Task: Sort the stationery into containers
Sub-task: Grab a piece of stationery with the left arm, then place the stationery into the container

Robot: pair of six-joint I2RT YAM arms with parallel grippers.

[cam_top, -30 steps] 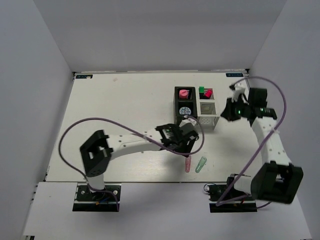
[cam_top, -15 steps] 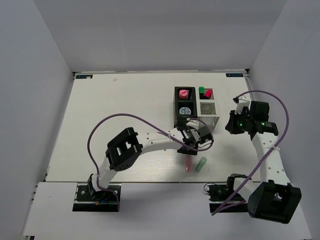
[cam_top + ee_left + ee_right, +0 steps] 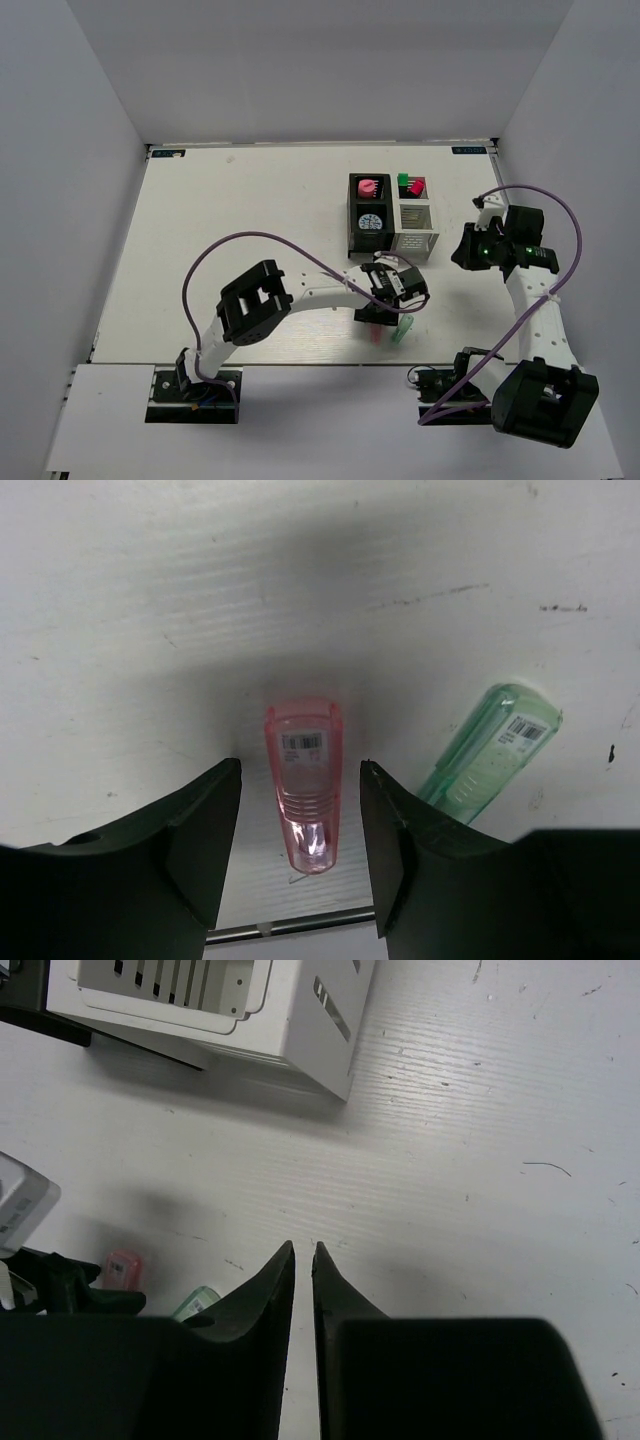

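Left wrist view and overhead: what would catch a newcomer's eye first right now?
The left gripper, open, straddles a translucent pink capsule lying on the table, with a green capsule just beside it, outside its grasp. Beyond them stands the four-compartment mesh organiser, already holding pink and green items; the right gripper hangs shut to its right.

Left pincer partly open, aimed downward, right pincer closed (hairline gap)

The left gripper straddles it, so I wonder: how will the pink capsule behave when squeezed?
Probably rigid: the pink capsule looks like hard translucent plastic. Likely light, being small and hollow-looking. Its glossy rounded sides may slip between the fingers.
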